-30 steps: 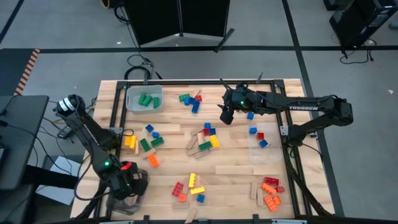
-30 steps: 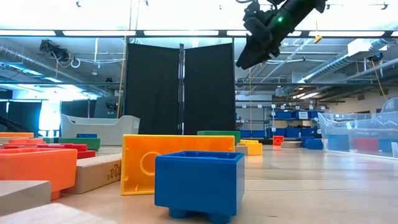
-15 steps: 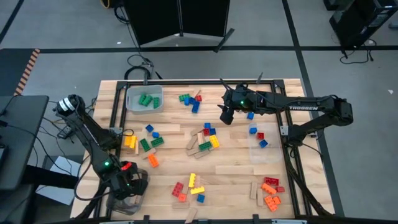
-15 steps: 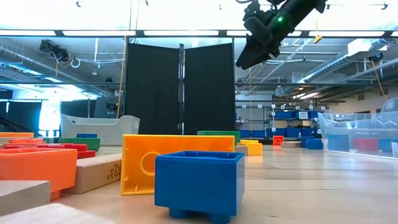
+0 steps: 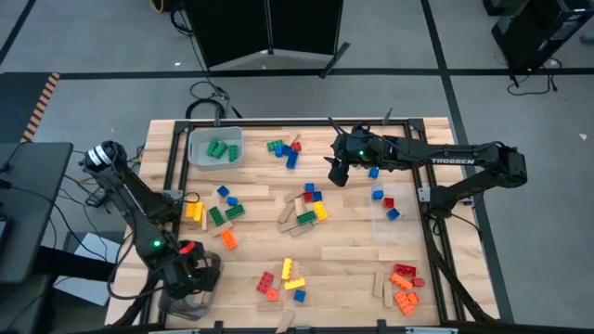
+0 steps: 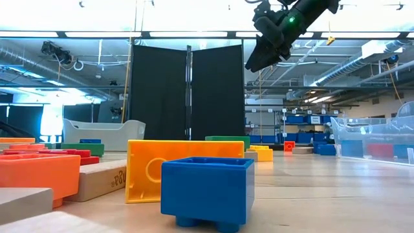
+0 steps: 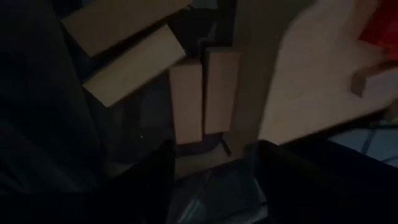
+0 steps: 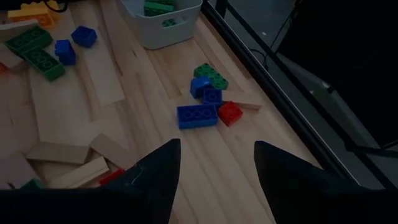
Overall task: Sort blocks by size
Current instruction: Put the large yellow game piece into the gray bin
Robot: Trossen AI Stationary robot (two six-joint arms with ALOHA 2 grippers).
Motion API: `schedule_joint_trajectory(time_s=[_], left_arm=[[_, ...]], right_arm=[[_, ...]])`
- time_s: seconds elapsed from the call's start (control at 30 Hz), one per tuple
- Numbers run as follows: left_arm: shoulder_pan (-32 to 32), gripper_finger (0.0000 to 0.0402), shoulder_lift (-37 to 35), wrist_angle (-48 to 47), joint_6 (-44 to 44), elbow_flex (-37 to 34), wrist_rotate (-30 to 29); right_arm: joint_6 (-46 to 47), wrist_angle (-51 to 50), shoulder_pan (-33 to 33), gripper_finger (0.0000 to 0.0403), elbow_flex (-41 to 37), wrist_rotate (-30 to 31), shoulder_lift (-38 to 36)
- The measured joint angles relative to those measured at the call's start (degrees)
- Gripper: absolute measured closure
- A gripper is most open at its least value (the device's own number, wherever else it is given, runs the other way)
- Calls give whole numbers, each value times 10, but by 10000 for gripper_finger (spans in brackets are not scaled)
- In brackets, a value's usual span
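Note:
Studded blocks lie in groups on the wooden table (image 5: 353,223): blue, green and red ones (image 5: 283,150) at the far middle, a mixed heap (image 5: 311,209) at the centre, and orange and red ones (image 5: 404,288) near right. Tan wooden pieces (image 7: 202,99) lie flat in a clear bin (image 5: 186,304) at the near left corner. My left gripper (image 7: 212,149) hangs open just above them, pointing steeply down, with nothing between its fingers. My right gripper (image 5: 337,174) hovers open and high over the far middle, and to its left lie the blue, green and red blocks (image 8: 208,99).
A white bin (image 5: 215,148) with green blocks stands at the far left. A clear bin (image 5: 385,206) at the right holds blue and red blocks. A long pale strip of the table top's wood shows right of centre. Bare wood shows between the groups.

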Motion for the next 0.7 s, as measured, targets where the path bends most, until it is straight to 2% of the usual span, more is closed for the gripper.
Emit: schedule_joint_trajectory(time_s=[0.47, 0.7], left_arm=[[5, 174, -1, 0, -3, 10, 1], [12, 174, 0, -46, -5, 27, 3]], right_arm=[[0, 0, 0, 183, 0, -13, 0], [0, 0, 0, 183, 0, -13, 0]])
